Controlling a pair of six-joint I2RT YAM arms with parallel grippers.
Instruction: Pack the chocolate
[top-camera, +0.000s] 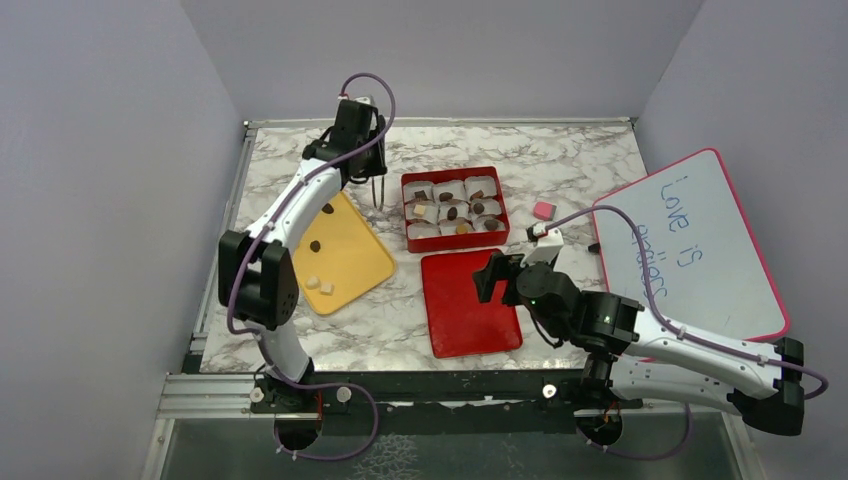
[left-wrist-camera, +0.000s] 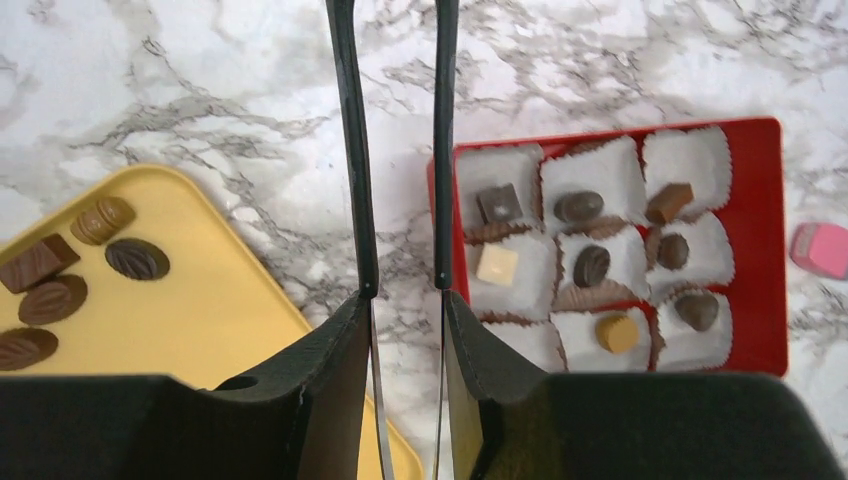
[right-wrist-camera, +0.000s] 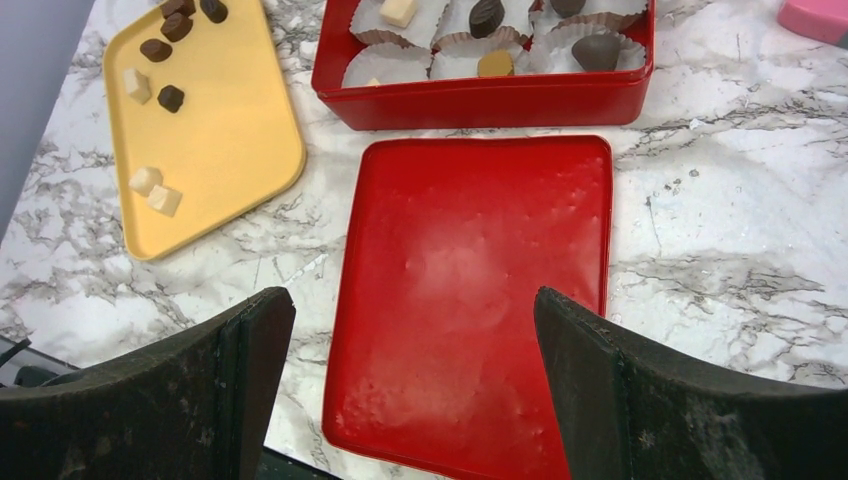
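Chocolates lie on a yellow tray (top-camera: 350, 262): dark rounds (top-camera: 315, 245) and cream cubes (top-camera: 319, 285), also in the left wrist view (left-wrist-camera: 137, 258) and the right wrist view (right-wrist-camera: 155, 192). More pieces (left-wrist-camera: 592, 265) sit in paper cups in the red box (top-camera: 455, 243). My left gripper (top-camera: 365, 150) (left-wrist-camera: 403, 300) is shut on thin tweezers (top-camera: 378, 190) whose prongs (left-wrist-camera: 350, 150) stand apart with nothing between them, over bare marble between tray and box. My right gripper (top-camera: 492, 277) (right-wrist-camera: 408, 300) is open and empty above the red lid (top-camera: 470, 310).
The red lid (right-wrist-camera: 480, 280) lies flat in front of the box (right-wrist-camera: 490, 100). A small pink block (top-camera: 543, 210) (left-wrist-camera: 825, 250) lies right of the box. A red-framed whiteboard (top-camera: 690, 240) with writing lies at the right. Grey walls enclose the marble table.
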